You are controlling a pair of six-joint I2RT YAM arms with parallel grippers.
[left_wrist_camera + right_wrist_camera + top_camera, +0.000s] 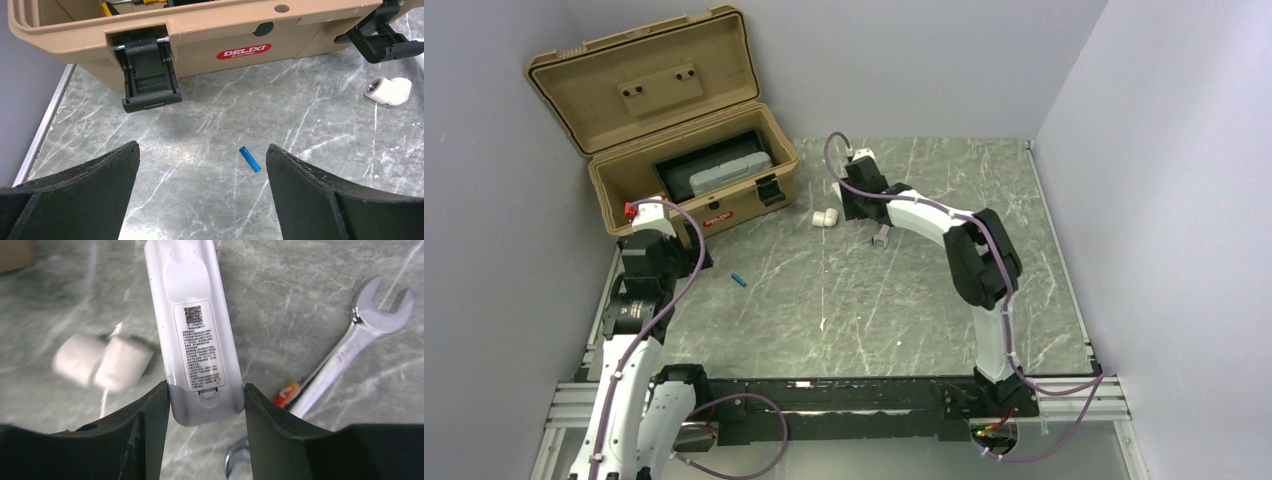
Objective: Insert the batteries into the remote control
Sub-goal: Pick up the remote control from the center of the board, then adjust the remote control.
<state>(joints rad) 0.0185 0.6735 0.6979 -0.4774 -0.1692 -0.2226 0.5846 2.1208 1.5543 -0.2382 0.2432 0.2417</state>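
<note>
1. Your right claw (pixel 205 385) is gripping the remote control (pixel 195 315) at the lower middle of the right wrist view. The fingers are pressing flush on both long sides at its nearest end. I cannot tell whether it is resting on the worktop (pixel 310 285) or riding just above it.
2. Your left claw (pixel 202 147) is gaping wide and holding nothing. It is hanging in front of the toolbox (pixel 200 50), with a small blue cylinder (pixel 249 159) lying on the worktop beneath it.
3. You are risking a swing. With only the end pinched, the long free part is likely to droop or pivot in the grip if you lift or turn it quickly.
4. You are also squeezing beside the labelled panel with the small tab, which is probably the battery door. That pressure may be pinning it shut.
5. One battery (pixel 286 392) is peeking out, orange-red, at the lower right, wedged between the right-hand finger and the wrench (pixel 350 355). A sideways move could knock it rolling or drag the wrench along.
6. The pipe elbow (pixel 100 362) is sitting just left of the remote, so a swing that way could bump it.
7. The remote is lying back side up. Its long axis is running up and down the frame, with the far end leaning slightly toward the upper left and the tab end pointing at the claw.
</note>
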